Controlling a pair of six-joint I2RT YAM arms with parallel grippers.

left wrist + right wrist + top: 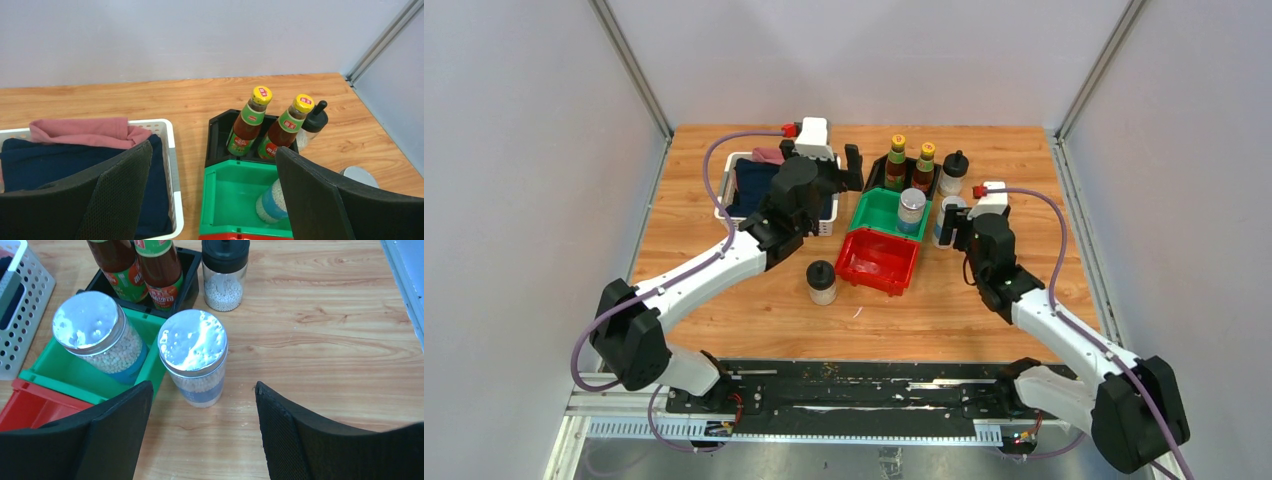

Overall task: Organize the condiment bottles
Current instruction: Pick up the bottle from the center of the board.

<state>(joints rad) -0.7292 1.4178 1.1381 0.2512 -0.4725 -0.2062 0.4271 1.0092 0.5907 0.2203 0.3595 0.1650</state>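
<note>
Status: roughly half done, judged on one kind per bin. Both sauce bottles [247, 122] [285, 127] stand upright in the black bin [217, 135]. One shaker [95, 335] sits in the green bin [220, 185]. The second shaker [192, 357] is on the table [944, 310], just beside that bin's right wall. The red bin [874, 262] holds nothing. Both black-lidded jars are still out: one [225, 275] just right of the black bin, the other [821, 282] alone to the left of the red bin. Three bottles left to place.

Right claw [204, 385] is spread wide, its fingers either side of the table shaker and clear of it, gripping nothing. Probably the approach for a pick. Left claw [212, 150] is also wide and empty, hanging above the gap between the white basket [172, 165] and the bins.

Limits: in the top view the right arm covers part of the table shaker. The near jar appears in the top view only. The red bin is clipped in both wrist views. Label text is unreadable.
</note>
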